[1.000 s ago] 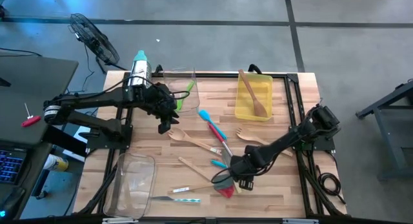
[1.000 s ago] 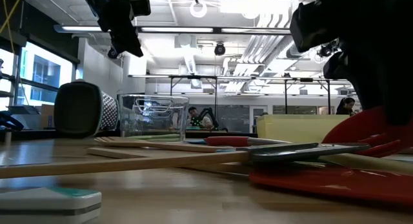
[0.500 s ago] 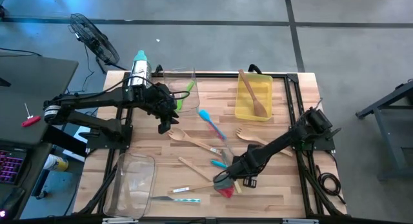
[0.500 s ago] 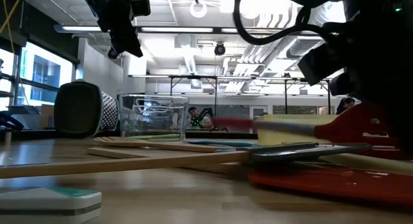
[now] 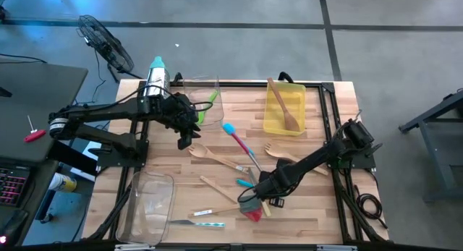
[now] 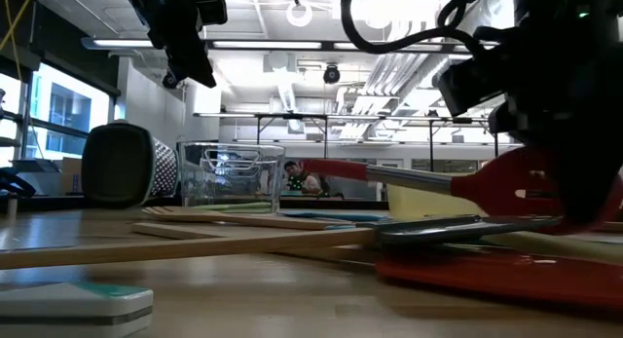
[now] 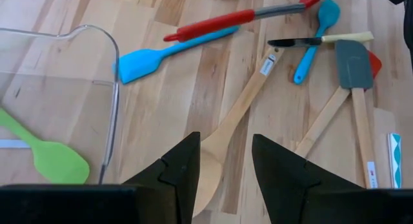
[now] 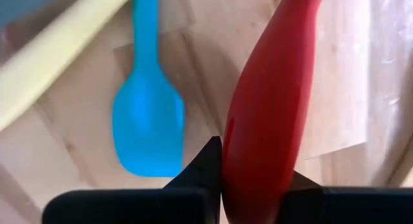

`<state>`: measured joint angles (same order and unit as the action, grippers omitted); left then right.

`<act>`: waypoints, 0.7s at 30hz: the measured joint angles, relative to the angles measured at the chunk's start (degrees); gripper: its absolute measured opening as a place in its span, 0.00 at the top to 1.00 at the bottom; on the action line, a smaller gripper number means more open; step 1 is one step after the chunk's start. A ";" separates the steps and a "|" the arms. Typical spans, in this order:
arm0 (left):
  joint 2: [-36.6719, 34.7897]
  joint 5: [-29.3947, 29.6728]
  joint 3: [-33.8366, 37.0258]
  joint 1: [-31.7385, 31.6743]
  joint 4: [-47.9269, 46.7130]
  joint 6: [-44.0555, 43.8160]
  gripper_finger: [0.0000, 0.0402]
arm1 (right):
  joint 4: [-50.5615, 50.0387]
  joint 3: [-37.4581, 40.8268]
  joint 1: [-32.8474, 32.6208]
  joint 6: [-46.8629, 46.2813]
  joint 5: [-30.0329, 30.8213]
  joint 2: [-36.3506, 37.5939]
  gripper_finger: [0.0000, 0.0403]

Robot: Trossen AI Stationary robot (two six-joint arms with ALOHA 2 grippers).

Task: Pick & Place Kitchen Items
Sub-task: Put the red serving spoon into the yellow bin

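Observation:
A red spatula (image 5: 242, 145) with a grey shaft lies among the kitchen items at the table's middle, and my right gripper (image 5: 266, 189) is shut on its head end. Beside it lie a blue spatula (image 5: 230, 129), a small teal spatula (image 8: 148, 121), wooden spoons (image 5: 210, 157) and a wooden fork (image 5: 278, 151). A grey spatula (image 5: 249, 200) and slim knives (image 5: 202, 213) lie nearer the front. My left gripper (image 7: 226, 166) hangs open above a wooden spoon's bowl (image 7: 210, 166), next to the far clear bin (image 5: 199, 99). My right gripper pinches the red spatula's broad head end (image 8: 258, 140) between its two fingers, which come from above and point down. The handle (image 6: 336, 169) slopes upward away from the fingers, clear of the table. Whether the head's underside rests on the utensils below, I cannot tell.
A yellow bin (image 5: 269, 124) at the far right holds a wooden spoon. The far clear bin holds a green spatula (image 5: 210, 103). A steel grater (image 5: 154, 81) lies at the far left and a second clear bin (image 5: 148, 204) at the near left.
My right gripper has sunk a little and shut on the red spatula's head. The spatula's handle end, which lay on the table, has swung up and now slopes clear of it.

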<state>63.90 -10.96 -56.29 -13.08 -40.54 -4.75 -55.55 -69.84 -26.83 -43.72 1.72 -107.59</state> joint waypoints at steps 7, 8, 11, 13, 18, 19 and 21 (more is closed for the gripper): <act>0.00 0.05 0.00 0.00 -0.06 -0.02 0.65 | -0.41 -0.19 -0.04 -0.17 0.80 0.02 0.95; 0.00 0.07 0.00 -0.01 -0.06 0.00 0.65 | -0.87 -0.54 -0.04 -0.16 0.88 0.02 0.95; 0.00 0.16 0.00 -0.02 -0.16 0.00 0.65 | -2.17 -2.40 -0.02 -0.13 1.47 0.02 0.95; 0.00 0.20 0.00 -0.02 -0.36 -0.01 0.65 | -4.49 -4.51 -0.19 -0.17 2.86 0.02 0.95; 0.00 0.20 0.00 0.00 -1.34 0.00 0.65 | -14.31 -10.73 -0.73 -3.45 6.98 0.09 0.95; 0.00 0.20 0.00 0.00 -1.62 0.00 0.65 | -16.59 -12.09 -0.95 -4.49 7.70 0.09 0.95; 0.00 0.20 0.00 0.00 -1.84 -0.02 0.65 | -21.49 -14.55 -1.09 -6.72 9.27 0.13 0.95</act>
<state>63.90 -10.76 -56.29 -13.09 -42.38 -4.77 -77.04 -84.39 -27.92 -50.45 10.99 -107.46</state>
